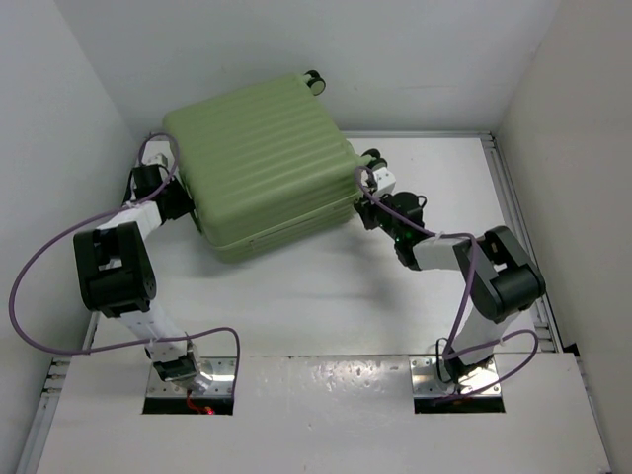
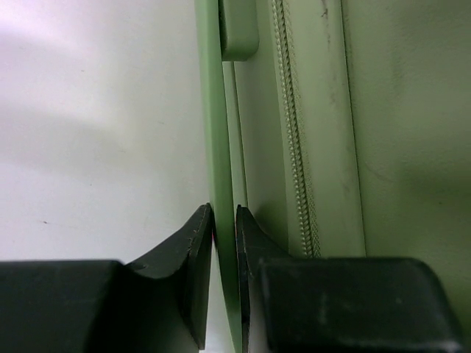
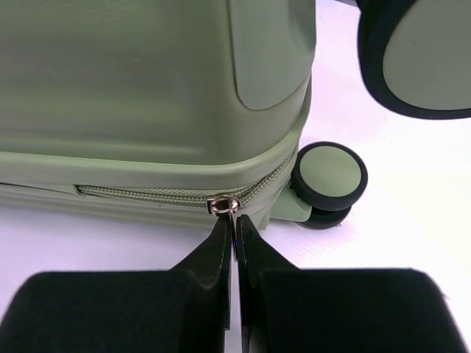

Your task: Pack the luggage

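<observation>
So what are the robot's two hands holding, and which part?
Both hold the suitcase. The left gripper pinches its handle beside the zipper; the right gripper pinches the zipper pull near a wheel.

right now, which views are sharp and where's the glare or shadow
top external: even light, soft shadow under the light green ribbed hard-shell suitcase, glare on the white front plate; left wrist: zipper teeth sharp, black left end effector underexposed; right wrist: small metal zipper pull crisp
</observation>
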Action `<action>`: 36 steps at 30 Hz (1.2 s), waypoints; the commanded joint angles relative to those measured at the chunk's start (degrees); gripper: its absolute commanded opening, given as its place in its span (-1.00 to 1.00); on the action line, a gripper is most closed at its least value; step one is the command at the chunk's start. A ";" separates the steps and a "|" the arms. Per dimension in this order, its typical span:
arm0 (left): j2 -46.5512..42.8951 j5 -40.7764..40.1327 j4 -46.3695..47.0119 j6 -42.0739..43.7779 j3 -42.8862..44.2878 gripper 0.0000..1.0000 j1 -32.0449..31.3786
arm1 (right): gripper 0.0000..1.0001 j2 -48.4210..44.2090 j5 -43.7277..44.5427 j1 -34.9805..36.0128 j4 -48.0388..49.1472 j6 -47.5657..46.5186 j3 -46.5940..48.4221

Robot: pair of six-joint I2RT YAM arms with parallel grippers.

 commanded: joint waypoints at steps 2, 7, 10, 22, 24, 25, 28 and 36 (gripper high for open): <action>4.20 -3.38 -8.62 4.06 1.06 -1.00 2.83 | -1.00 -0.61 5.53 -6.54 5.36 -1.22 3.29; 7.89 -4.52 -9.41 5.38 7.04 -1.00 4.07 | -1.00 1.06 2.35 -9.88 7.20 -1.49 4.78; 11.49 -5.05 -11.43 6.44 12.14 -1.00 5.20 | -1.00 2.73 0.16 -12.16 7.82 0.87 6.45; 25.91 -2.16 -14.86 10.22 31.31 -1.00 6.26 | -1.00 12.48 -12.23 -20.34 10.99 12.04 16.54; 28.01 0.47 -14.86 11.17 33.23 -1.00 6.87 | -1.00 14.76 -17.21 -21.49 11.16 12.75 17.96; 28.54 1.36 -14.86 12.14 33.77 -1.00 6.88 | -1.00 15.12 -18.47 -21.49 11.16 13.10 20.40; 30.39 4.44 -14.86 15.31 36.05 -1.00 7.49 | -1.00 18.28 -26.02 -24.74 11.51 13.89 24.97; 38.12 2.86 -18.72 20.68 50.19 -1.00 8.02 | -1.00 32.34 -37.02 -27.73 9.49 12.14 42.63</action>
